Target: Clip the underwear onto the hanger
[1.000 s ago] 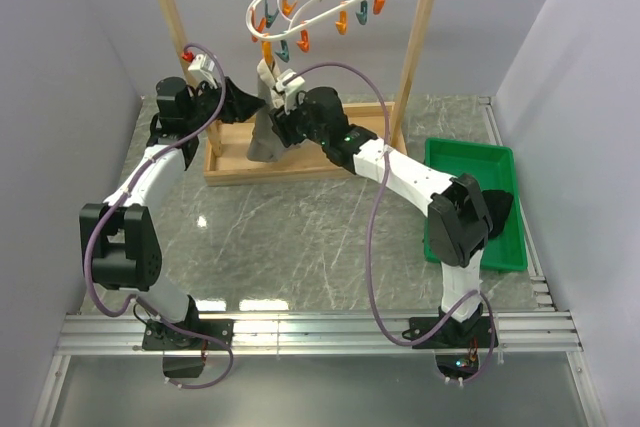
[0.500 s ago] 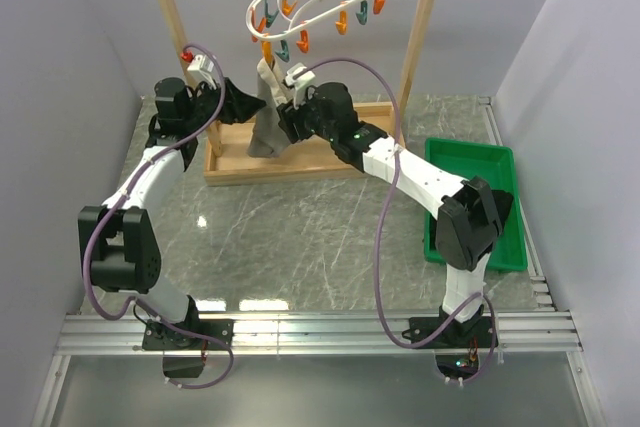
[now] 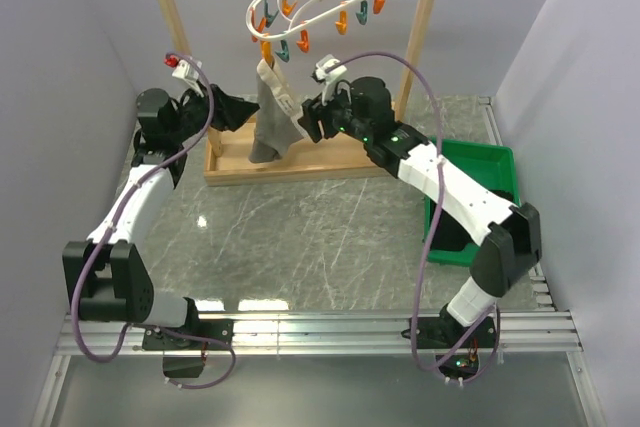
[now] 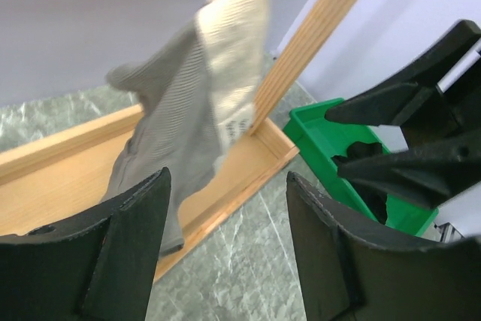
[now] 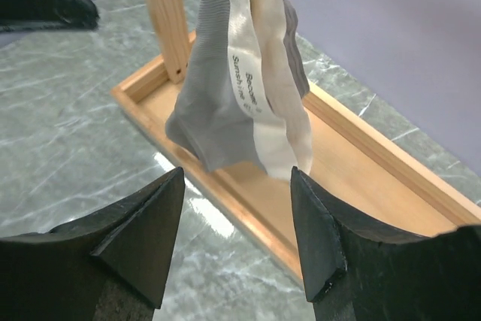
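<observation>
— Where is the underwear?

— The underwear (image 3: 268, 117) hangs from an orange clothespin (image 3: 266, 50) at the near left of the hanger (image 3: 310, 2). The hanger is hooked over the top bar of the wooden rack (image 3: 420, 37). The cloth drapes down in folds, and its lower end is over the rack's base tray (image 3: 300, 165). I can't tell whether it touches the wood.

— And the fingers?

— The left fingers (image 4: 128, 253) are spread apart with nothing between them, near the cloth on its left. The right fingers (image 5: 139, 238) are spread the same way and empty, near it on its right. Neither pair touches the cloth.

— Any writing on it?

— Yes. In the right wrist view the beige waistband (image 5: 263, 73) carries two lines of small dark print running along its length. The first looks like "Secure" and the second starts with "Sun". The rest is too small to read.

— What else is on the table?

— A green tray (image 3: 470, 147) sits at the right side of the table (image 3: 300, 237).
</observation>
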Controlling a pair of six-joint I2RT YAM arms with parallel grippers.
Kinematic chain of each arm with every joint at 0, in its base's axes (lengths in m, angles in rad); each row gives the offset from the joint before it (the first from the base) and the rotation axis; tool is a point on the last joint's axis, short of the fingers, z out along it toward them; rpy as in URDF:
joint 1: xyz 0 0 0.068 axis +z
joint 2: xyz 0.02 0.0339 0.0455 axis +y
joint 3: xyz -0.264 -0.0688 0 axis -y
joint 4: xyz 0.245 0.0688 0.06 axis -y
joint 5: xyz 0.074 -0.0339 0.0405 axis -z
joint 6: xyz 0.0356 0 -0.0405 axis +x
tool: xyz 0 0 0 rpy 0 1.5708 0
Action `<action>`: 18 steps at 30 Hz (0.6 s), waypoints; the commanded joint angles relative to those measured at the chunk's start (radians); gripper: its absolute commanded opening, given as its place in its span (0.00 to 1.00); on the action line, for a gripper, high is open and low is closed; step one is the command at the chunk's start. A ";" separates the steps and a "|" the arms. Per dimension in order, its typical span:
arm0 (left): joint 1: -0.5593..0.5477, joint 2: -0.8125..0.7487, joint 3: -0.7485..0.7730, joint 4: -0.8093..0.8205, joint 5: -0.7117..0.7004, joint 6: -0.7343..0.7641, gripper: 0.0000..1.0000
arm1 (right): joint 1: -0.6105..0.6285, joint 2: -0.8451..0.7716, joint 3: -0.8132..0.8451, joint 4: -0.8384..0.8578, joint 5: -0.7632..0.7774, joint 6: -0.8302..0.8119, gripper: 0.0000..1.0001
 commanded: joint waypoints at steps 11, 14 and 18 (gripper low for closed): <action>-0.188 -0.138 0.016 0.138 0.028 0.254 0.67 | -0.259 -0.221 -0.093 0.051 -0.236 0.123 0.61; -0.254 -0.114 0.049 0.154 0.019 0.278 0.67 | -0.305 -0.201 -0.091 0.173 -0.276 0.173 0.61; -0.299 -0.054 0.091 0.210 0.000 0.195 0.67 | -0.309 -0.140 -0.054 0.308 -0.302 0.098 0.61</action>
